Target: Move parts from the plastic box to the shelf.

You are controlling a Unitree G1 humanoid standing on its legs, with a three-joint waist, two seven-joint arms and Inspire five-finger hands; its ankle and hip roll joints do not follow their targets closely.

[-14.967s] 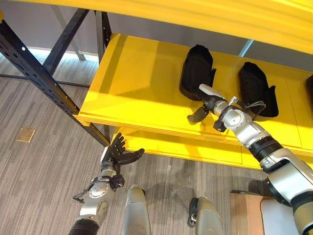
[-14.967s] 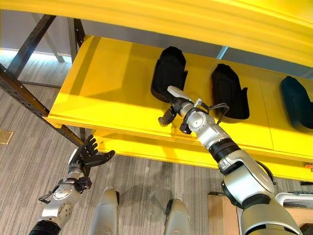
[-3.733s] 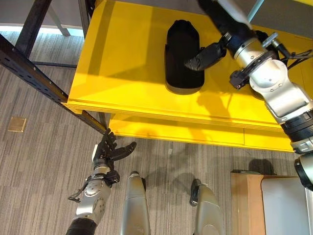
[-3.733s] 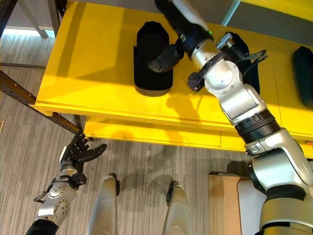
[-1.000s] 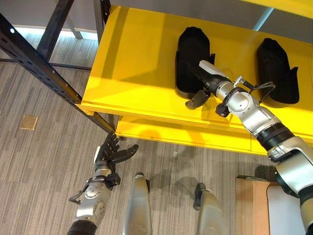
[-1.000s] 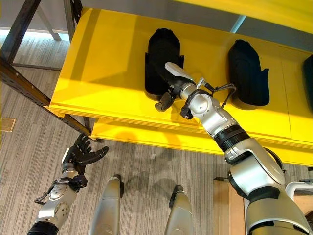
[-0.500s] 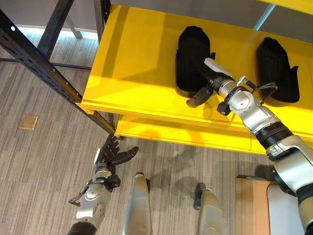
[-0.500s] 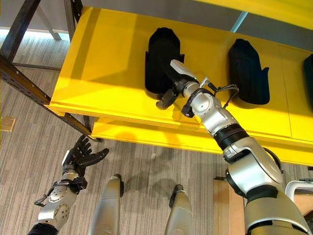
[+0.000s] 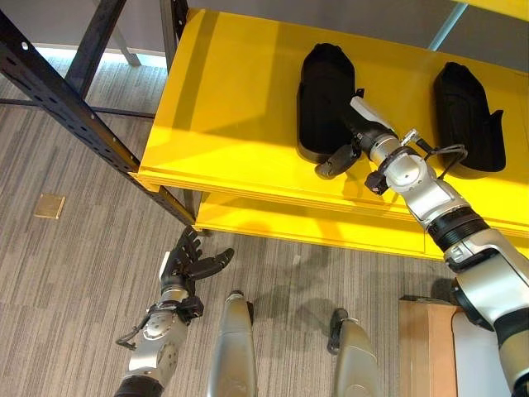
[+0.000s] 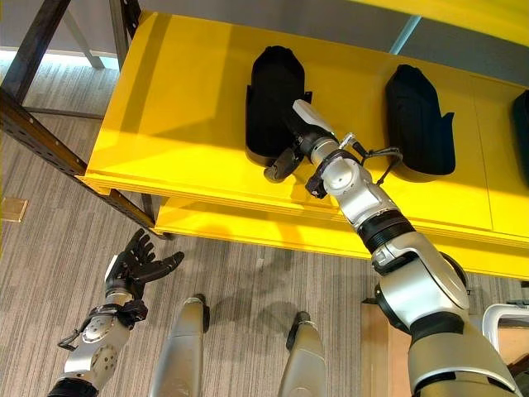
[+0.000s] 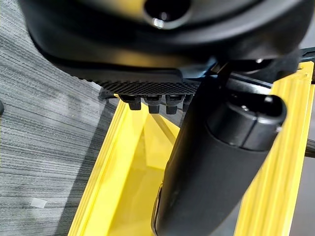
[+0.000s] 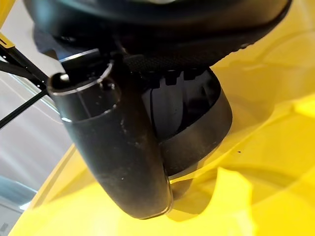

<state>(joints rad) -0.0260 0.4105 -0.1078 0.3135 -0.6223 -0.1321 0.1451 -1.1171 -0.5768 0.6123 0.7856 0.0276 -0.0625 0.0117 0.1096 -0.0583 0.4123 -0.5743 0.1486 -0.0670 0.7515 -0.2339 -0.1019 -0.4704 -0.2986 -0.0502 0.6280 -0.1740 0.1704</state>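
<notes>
Yellow shelf (image 9: 231, 124), 2 black parts (image 9: 324, 91)

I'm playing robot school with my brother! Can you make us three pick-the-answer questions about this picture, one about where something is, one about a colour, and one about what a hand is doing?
1. Where is the black part nearest the right hand?
A. On the floor
B. On the yellow shelf
C. In the left hand

2. What colour is the shelf board?
A. Yellow
B. Green
C. White

3. What is the left hand doing?
A. Squeezing a black part
B. Pushing the shelf
C. Hanging open, holding nothing

Answers:
1. B: the black part lies flat on the yellow shelf, with the right hand at its near end.
2. A: the board is bright yellow all over, on a dark metal frame.
3. C: the left hand is low over the grey floor with its fingers spread and nothing in it.
</notes>
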